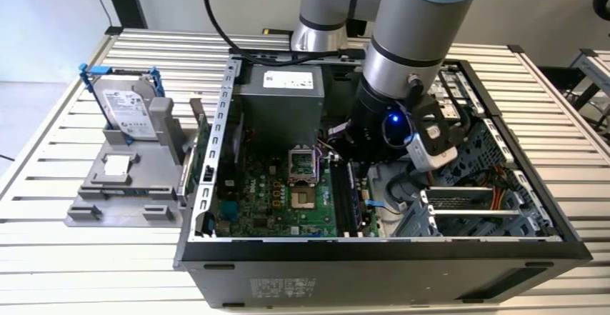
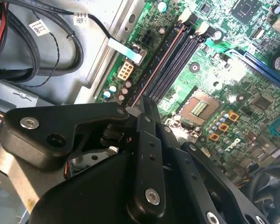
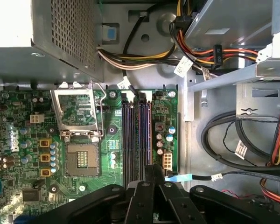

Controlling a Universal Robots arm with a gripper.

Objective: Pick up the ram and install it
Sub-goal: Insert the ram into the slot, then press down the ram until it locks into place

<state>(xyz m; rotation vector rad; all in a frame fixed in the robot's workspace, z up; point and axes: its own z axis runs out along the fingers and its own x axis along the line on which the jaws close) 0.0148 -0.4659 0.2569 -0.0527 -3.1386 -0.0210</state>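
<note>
The ram (image 2: 162, 55) shows as a thin strip standing edge-up in one of the black memory slots (image 3: 144, 135) of the green motherboard (image 3: 18, 154). My gripper (image 3: 154, 169) hangs over the middle to far part of that slot, its two black fingers (image 2: 147, 109) pressed together. Whether the tips touch the ram I cannot tell. In the exterior view the arm's wrist (image 1: 391, 126) reaches down into the open computer case (image 1: 381, 247), over the slots beside the empty processor socket (image 1: 303, 165).
A silver hard drive in a blue frame (image 1: 128, 108) stands on a grey fixture (image 1: 124, 186) at the exterior view's left, outside the case. Inside the case, a power supply (image 3: 60, 32), bundles of cables (image 3: 233, 140) and a drive cage (image 1: 476, 208) crowd around the slots.
</note>
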